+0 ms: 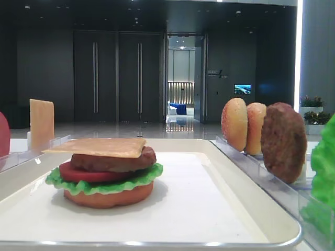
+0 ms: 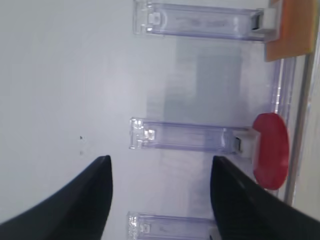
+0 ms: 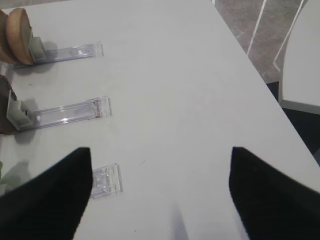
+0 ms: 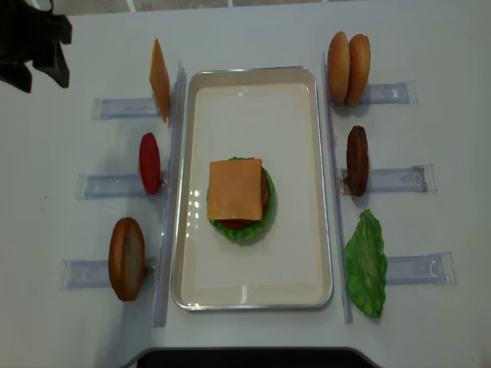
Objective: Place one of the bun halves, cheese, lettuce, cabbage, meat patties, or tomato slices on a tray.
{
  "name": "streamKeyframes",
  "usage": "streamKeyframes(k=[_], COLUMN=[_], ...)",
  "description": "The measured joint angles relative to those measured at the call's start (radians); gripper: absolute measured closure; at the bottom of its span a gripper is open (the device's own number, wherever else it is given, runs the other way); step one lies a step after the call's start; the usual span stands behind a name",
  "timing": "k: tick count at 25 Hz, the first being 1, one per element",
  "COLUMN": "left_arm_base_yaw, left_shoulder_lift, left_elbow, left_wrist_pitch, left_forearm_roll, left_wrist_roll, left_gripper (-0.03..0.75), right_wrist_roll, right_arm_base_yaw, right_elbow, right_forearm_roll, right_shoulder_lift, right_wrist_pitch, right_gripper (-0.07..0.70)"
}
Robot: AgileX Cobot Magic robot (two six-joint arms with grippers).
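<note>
On the cream tray (image 4: 291,115) stands a stack: flat bun half (image 1: 107,197), lettuce (image 1: 104,184), tomato slice (image 1: 78,172), meat patty (image 1: 112,161) and a square cheese slice (image 4: 235,188) on top. My left gripper (image 2: 161,160) is open and empty above the table, left of the racks. A standing tomato slice (image 2: 270,150) and a second cheese slice (image 2: 290,30) lie beyond it. The left arm (image 4: 34,38) shows at the far left corner. My right gripper (image 3: 161,150) hangs open over bare table, right of the racks.
Clear plastic racks (image 4: 123,184) flank the tray. On the left stand a cheese slice (image 4: 159,80), a tomato slice (image 4: 149,162) and a bun half (image 4: 126,258). On the right are two bun halves (image 4: 348,67), a patty (image 4: 357,159) and a lettuce leaf (image 4: 367,264). The table edge (image 3: 260,75) runs close on the right.
</note>
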Motion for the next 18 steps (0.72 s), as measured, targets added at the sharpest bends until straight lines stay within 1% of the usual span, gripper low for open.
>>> streamKeyframes(k=[2,5,7,9,12,16,18], left_arm_base_yaw=[0.013,0.013,0.013,0.013,0.013,0.013,0.013], left_shoulder_lift=[0.001,-0.021,-0.075,-0.180,-0.374,-0.640,-0.765], left_elbow=[0.000,0.012,0.066,0.154,0.340,0.621,0.727], left_wrist_pitch=[0.000,0.002,0.002,0.002,-0.004,-0.055,-0.087], left_forearm_roll=[0.015,0.057,0.065,0.080,0.082,0.068,0.065], left_wrist_roll=[0.010,0.009,0.003,-0.004,-0.008,-0.010,-0.014], left_gripper=[0.244,0.244,0.244,0.244,0.244,0.244,0.244], right_wrist_roll=[0.000,0.000,0.000,0.000,0.000,0.000,0.000], right_arm_base_yaw=[0.000,0.000,0.000,0.000,0.000,0.000,0.000], right_elbow=[0.000,0.000,0.000,0.000,0.000,0.000,0.000], right_forearm_roll=[0.000,0.000,0.000,0.000,0.000,0.000,0.000], right_shoulder_lift=[0.000,0.000,0.000,0.000,0.000,0.000,0.000], right_wrist_pitch=[0.000,0.000,0.000,0.000,0.000,0.000,0.000], right_gripper=[0.096,0.096,0.096,0.096,0.096,0.096,0.096])
